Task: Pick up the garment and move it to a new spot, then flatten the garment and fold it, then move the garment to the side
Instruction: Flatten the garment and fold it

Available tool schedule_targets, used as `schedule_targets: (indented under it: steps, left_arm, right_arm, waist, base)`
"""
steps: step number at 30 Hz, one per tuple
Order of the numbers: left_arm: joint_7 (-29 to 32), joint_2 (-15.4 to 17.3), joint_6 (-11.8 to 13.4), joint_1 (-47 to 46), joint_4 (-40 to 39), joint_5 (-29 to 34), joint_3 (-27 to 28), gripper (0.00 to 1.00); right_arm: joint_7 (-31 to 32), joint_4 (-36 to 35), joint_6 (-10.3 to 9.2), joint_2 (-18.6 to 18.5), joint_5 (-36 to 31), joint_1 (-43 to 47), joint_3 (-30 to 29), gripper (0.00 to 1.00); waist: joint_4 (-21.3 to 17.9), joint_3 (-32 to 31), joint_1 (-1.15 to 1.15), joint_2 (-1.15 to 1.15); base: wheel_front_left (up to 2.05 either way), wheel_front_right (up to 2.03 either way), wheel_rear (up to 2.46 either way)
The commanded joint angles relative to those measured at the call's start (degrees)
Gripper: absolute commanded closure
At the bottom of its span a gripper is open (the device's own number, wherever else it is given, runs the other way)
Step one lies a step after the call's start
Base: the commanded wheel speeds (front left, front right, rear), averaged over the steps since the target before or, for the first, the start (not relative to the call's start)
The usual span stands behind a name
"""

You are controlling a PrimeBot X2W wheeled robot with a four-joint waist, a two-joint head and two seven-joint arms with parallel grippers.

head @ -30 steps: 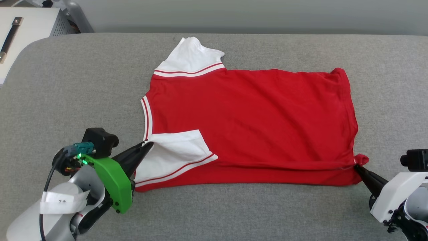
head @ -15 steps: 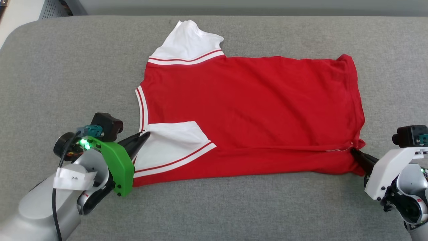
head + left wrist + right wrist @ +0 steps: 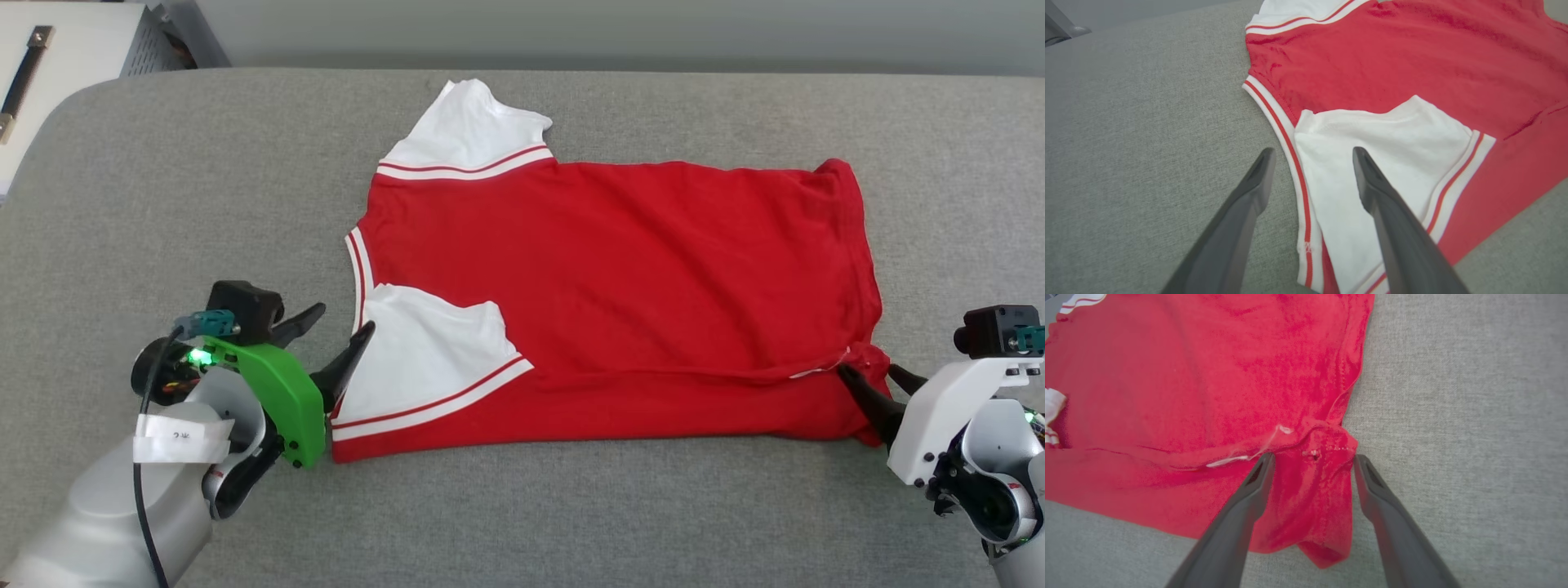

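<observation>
Left end effector (image 3: 341, 322) open at the near left, one finger on the grey fabric-covered tabletop (image 3: 163, 204), the other over the folded-in white sleeve (image 3: 424, 351) of the red jersey T-shirt with white, stripe-trimmed sleeves (image 3: 620, 269); right end effector (image 3: 867, 371) — also open — straddling the bunched hem corner (image 3: 1323, 473), clamping nothing. The shirt lies flat between them, long axis running left to right, so each arm is nearest its own end of the near edge; the second white sleeve (image 3: 469, 131) points away at the far side.
</observation>
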Motion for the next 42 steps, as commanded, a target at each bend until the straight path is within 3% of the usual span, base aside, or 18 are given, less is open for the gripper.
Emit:
schedule_targets:
  steps: [1,10,20,28,35,42]
  left_arm:
    - [-1.3,-0.4,0.4,0.2,0.4,-1.1,0.9,0.0]
    - [-4.1,-0.5,6.5,6.9,-5.8,-5.9,4.5,0.0]
    - [4.4,3.6,19.3,16.4,-20.8,-10.8,3.9,0.0]
    - [9.6,6.2,26.9,17.1,-24.4,-11.0,3.5,0.0]
    - [11.3,6.0,29.7,15.8,-22.0,-9.9,2.8,0.0]
    - [11.6,4.0,29.3,15.2,-18.4,-10.2,2.5,0.0]
  right_arm:
    - [-0.5,-0.6,-0.05,-0.2,-0.6,0.6,0.2,0.0]
    - [-0.3,-8.0,-0.05,-0.7,-4.3,6.1,-1.6,0.0]
    - [10.5,-20.3,-0.05,3.9,-9.4,14.9,-7.1,0.0]
    - [14.9,-26.8,-0.05,7.0,-11.9,16.1,-9.0,0.0]
    - [15.3,-28.4,-0.05,7.7,-12.6,15.6,-9.2,0.0]
    - [15.0,-28.2,-0.05,7.9,-12.7,15.1,-9.3,0.0]
  waist:
    - [-0.2,-1.9,0.0,0.0]
    - [-0.1,-6.0,0.0,0.0]
    - [-0.5,-5.4,0.0,0.0]
    - [-1.7,-2.3,0.0,0.0]
    - [-2.6,0.3,0.0,0.0]
    - [-2.7,2.1,0.0,0.0]
  base:
    - [0.0,0.0,0.0]
    - [0.0,0.0,0.0]
    - [0.0,0.0,0.0]
    - [0.0,0.0,0.0]
    - [0.0,0.0,0.0]
    - [0.0,0.0,0.0]
